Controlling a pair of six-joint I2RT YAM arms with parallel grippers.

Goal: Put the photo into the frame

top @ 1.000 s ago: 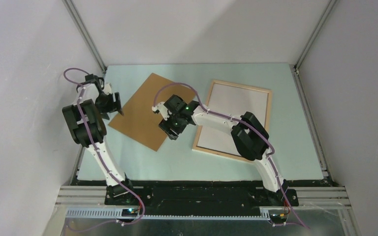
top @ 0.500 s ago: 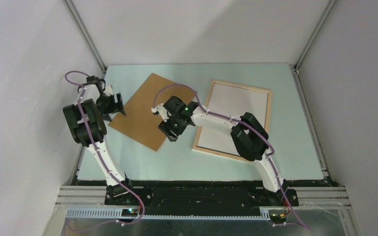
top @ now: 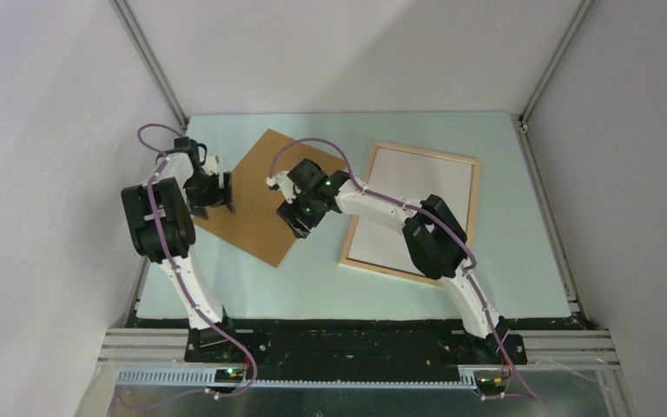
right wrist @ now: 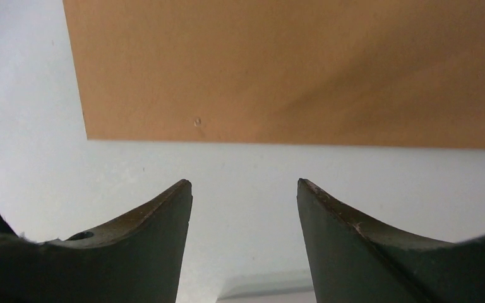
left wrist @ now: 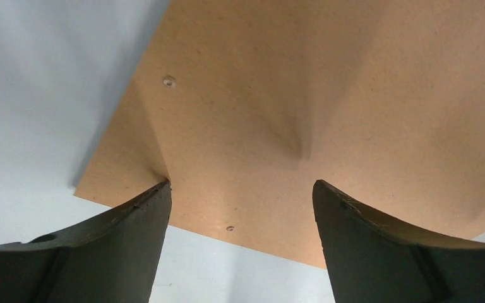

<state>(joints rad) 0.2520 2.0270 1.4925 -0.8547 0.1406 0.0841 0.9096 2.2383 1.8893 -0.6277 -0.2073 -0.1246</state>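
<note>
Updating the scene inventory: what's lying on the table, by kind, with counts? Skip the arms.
Brown board: 1
Pale wood frame: 1
White sheet lying inside the frame, likely the photo face down: 1
Total: 3

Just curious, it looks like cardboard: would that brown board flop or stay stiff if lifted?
Probably stiff: the board lies flat with straight, crisp edges, like fibreboard. It looks thin, so it is likely light for its area. Flat on the smooth table, it would probably slide when pushed and be awkward to get under.
</note>
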